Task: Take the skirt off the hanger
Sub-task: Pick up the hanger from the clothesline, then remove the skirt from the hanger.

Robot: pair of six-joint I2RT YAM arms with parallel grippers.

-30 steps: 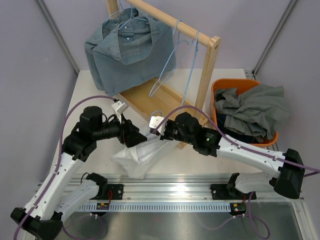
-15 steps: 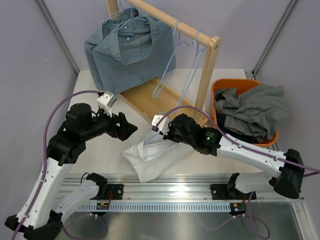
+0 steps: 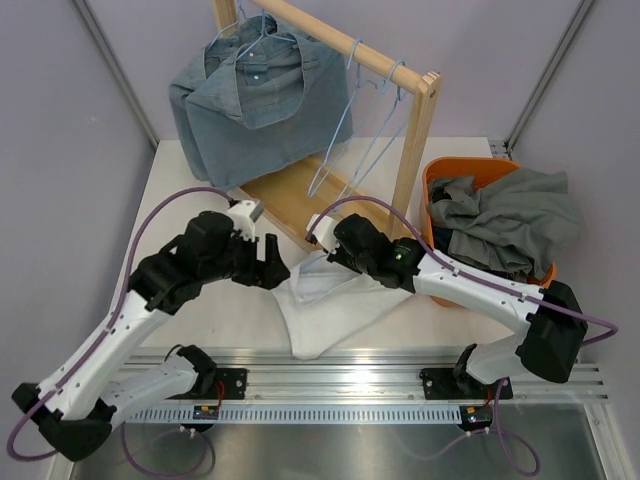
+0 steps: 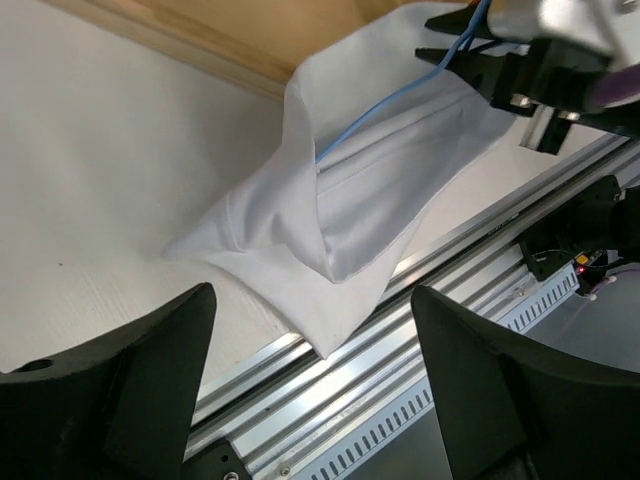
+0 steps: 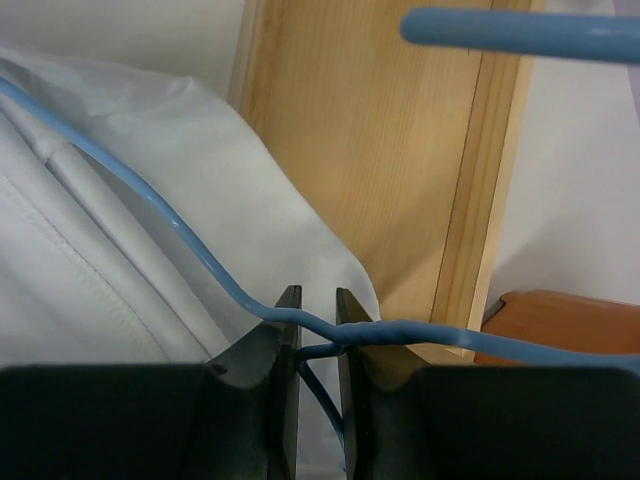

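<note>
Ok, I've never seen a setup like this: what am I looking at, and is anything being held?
Two robot arms are bolted at the near edge of a table. The wide picture looks down from above and behind them; the other two come from cameras on each wrist. A white skirt lies on the table with a blue wire hanger in it. The right gripper is pinched on that hanger's wire near its twisted neck. The left gripper is open above the skirt, holding nothing. Also there: a wooden rack with denim shirts and an orange basket of clothes.
</note>
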